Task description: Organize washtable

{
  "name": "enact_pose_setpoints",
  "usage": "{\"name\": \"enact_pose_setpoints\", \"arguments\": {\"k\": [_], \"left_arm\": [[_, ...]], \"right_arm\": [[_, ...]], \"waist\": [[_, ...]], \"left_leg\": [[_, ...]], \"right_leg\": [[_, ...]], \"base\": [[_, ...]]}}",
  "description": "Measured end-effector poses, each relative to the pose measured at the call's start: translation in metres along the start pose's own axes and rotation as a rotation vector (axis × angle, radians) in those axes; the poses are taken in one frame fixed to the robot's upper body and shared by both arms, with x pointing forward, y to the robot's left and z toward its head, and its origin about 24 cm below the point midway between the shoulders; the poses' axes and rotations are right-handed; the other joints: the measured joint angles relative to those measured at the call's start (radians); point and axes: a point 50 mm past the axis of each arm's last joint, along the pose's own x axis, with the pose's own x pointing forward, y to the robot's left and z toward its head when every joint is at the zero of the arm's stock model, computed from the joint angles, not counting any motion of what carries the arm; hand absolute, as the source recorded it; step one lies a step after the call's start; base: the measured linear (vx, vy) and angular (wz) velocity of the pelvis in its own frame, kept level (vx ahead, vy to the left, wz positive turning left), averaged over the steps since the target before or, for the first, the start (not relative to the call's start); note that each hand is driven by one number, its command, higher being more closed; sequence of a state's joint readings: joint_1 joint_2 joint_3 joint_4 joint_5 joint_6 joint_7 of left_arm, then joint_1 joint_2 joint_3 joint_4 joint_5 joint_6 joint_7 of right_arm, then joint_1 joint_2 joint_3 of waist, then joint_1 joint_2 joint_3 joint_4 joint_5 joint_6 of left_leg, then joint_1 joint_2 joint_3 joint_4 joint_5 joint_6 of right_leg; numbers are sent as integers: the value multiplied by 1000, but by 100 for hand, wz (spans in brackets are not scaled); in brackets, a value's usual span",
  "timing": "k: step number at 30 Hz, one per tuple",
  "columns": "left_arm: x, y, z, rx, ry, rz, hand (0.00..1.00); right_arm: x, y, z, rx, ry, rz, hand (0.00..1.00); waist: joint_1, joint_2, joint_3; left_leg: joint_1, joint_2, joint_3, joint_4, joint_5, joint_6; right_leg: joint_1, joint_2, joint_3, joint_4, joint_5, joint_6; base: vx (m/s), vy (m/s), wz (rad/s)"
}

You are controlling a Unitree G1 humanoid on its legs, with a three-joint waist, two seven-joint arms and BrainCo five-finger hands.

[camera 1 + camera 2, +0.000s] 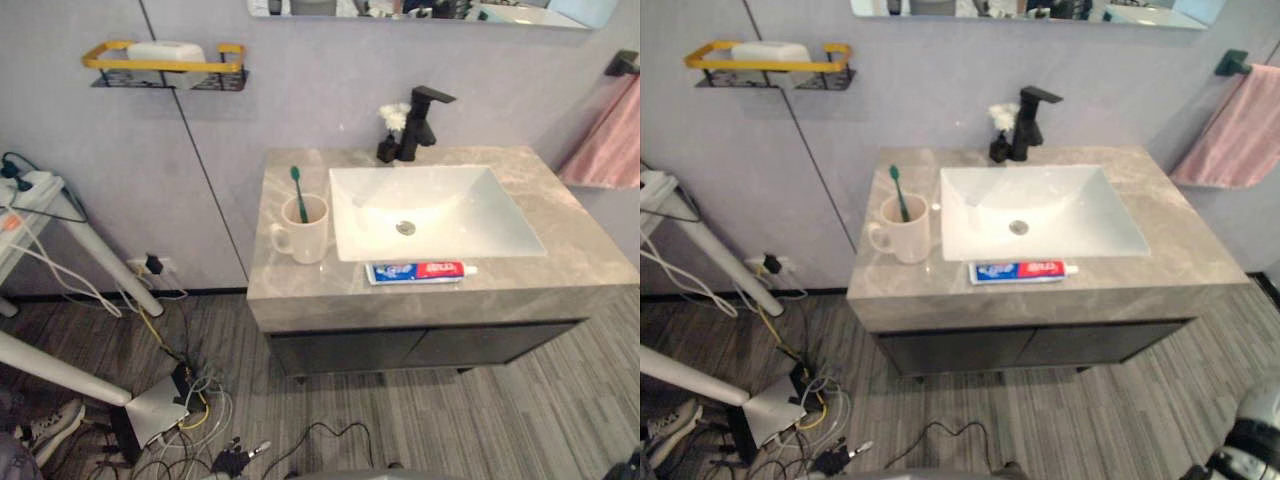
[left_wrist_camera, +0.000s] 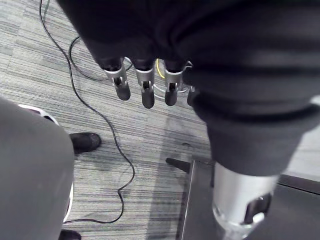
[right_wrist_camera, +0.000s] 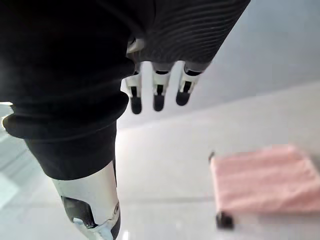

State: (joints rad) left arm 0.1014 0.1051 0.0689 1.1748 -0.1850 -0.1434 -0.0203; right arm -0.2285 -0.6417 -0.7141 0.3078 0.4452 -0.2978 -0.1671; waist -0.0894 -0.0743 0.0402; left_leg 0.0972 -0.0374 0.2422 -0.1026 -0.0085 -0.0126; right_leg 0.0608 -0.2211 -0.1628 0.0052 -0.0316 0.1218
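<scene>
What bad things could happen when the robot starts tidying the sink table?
The toothpaste lies near the front edge of the countertop, so a clumsy nudge might push it onto the floor. The toothbrush stands loose in the mug; bumping the mug could tip both over. The little flower vase sits right beside the faucet and might get knocked over. The left hand and right hand are open, holding nothing.
</scene>
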Motion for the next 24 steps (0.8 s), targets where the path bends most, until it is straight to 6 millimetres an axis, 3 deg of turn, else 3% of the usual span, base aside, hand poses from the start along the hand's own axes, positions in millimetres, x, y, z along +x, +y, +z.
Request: {"name": "enact_pose_setpoints", "arguments": {"k": [3,6,8,10,15,24], "left_arm": [[0,-3,2,18,-8,-17,0],[0,-5,3,28,-17,-31,0],[0,-6,5,28,-27,-49,0],[0,-7,6,29,-31,-68,0],[0,-8,10,31,-52,-99,0],[0,-10,18,47,-87,-151,0]], "right_arm": [[16,46,28,-71,-113,248,0],[17,89,48,-155,-200,499,0],[11,114,52,-192,-226,652,0],[-2,137,44,-247,-209,823,0],[-25,160,24,-357,-144,1072,0],[-48,178,36,-551,-242,1375,0]], "waist": [[9,3,-2],[17,9,-5],[25,9,-6],[27,9,-6],[44,7,-4],[44,0,36]], "left_leg": [[-1,1,-28,0,1,1],[-1,3,-49,0,2,3],[-1,6,-59,0,2,3],[-4,11,-81,2,6,7],[-17,20,-105,7,13,16],[-32,19,-123,7,30,23]], "right_leg": [[15,0,-31,-1,0,-1],[27,3,-58,-2,2,-4],[33,7,-69,-3,5,-7],[45,14,-93,-7,17,-25],[43,23,-128,-8,51,-44],[39,18,-139,-12,73,-33]], "base": [[25,-29,27],[19,-31,22],[8,-47,20],[2,-41,27],[-6,-17,16],[-38,-19,6]]}}
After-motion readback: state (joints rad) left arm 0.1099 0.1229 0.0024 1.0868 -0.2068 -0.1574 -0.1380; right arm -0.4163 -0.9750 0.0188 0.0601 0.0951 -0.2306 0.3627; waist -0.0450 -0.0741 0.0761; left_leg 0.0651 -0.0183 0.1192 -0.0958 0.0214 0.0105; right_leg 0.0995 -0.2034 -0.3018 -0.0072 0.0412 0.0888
